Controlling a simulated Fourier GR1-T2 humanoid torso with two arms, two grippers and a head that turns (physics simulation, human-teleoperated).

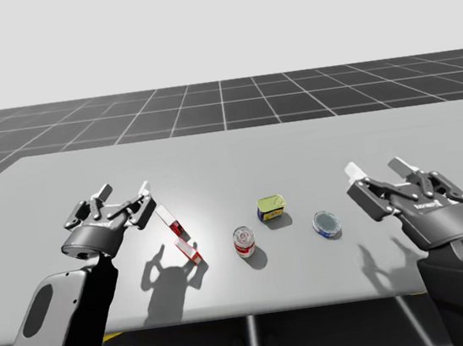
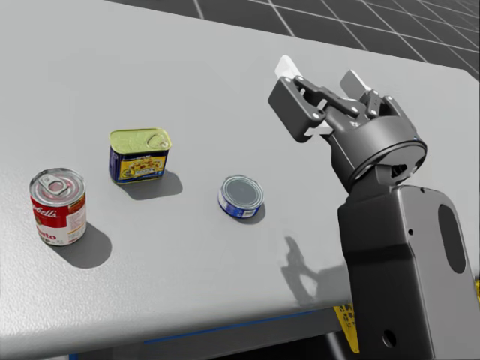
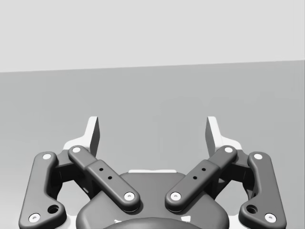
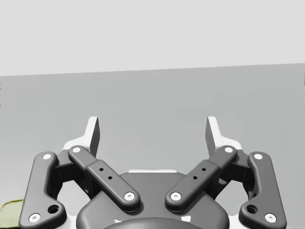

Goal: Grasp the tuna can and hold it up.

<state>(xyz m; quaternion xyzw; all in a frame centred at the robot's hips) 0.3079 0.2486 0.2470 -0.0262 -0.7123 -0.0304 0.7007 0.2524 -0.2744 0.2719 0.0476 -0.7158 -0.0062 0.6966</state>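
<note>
The tuna can [image 1: 326,224] [image 2: 241,196] is a low, round blue can with a grey lid, lying flat on the grey table [image 1: 298,156]. My right gripper [image 1: 376,169] [image 4: 152,126] hovers open a little to the right of it, with nothing between its fingers. In the head view an arm's gripper [image 2: 319,75] stands open, to the right of the can and beyond it. My left gripper [image 1: 123,191] [image 3: 152,126] is open at the table's left, far from the can, holding nothing.
A blue rectangular can with a yellow lid [image 1: 272,208] [image 2: 139,154] sits just left of the tuna can. A red soup can [image 1: 244,242] [image 2: 58,206] stands further left. A red and white box [image 1: 178,231] lies by my left gripper.
</note>
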